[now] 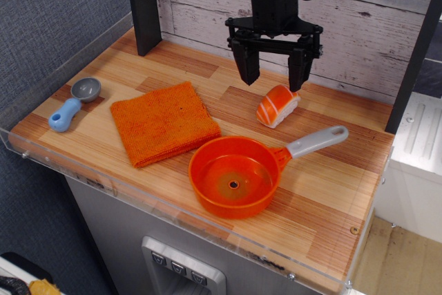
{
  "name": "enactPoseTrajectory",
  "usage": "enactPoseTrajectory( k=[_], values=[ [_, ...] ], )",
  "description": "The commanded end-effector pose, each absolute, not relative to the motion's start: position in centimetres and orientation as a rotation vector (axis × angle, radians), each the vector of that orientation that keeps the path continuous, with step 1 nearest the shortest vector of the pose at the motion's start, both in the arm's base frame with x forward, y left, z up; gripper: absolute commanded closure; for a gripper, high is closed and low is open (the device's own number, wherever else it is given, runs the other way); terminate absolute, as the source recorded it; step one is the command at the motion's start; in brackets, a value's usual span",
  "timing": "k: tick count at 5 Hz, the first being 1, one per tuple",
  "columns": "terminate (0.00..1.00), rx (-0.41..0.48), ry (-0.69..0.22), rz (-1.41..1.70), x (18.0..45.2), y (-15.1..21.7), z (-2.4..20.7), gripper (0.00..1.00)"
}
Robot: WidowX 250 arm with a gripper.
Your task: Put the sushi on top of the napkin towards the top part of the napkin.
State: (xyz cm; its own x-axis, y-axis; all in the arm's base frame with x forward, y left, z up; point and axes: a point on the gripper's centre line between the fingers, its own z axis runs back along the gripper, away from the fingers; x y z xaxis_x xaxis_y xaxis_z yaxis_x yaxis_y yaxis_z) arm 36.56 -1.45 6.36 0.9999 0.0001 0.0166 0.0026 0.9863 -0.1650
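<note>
The sushi (277,105), orange with white stripes over white rice, lies on the wooden counter to the right of the middle. The napkin (164,121), a square orange terry cloth, lies flat to the left of it. My black gripper (273,74) hangs open and empty just above and behind the sushi, its right finger (298,70) close over the sushi's far end. Nothing is between the jaws.
An orange saucepan (234,175) with a grey handle (317,141) stands in front of the sushi. A blue-handled grey scoop (73,103) lies at the left edge. A black post (143,5) stands at the back left. A clear rim (138,191) runs along the counter front.
</note>
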Motion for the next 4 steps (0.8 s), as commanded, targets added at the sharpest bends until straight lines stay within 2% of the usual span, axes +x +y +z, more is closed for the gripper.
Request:
enactPoseTrajectory(
  k=[1, 4],
  values=[
    [0.0, -0.167, 0.012, -0.021, 36.6, -2.0, 4.4, 0.0],
    [0.0, -0.134, 0.02, -0.028, 37.9, -3.2, 1.9, 0.0]
  ],
)
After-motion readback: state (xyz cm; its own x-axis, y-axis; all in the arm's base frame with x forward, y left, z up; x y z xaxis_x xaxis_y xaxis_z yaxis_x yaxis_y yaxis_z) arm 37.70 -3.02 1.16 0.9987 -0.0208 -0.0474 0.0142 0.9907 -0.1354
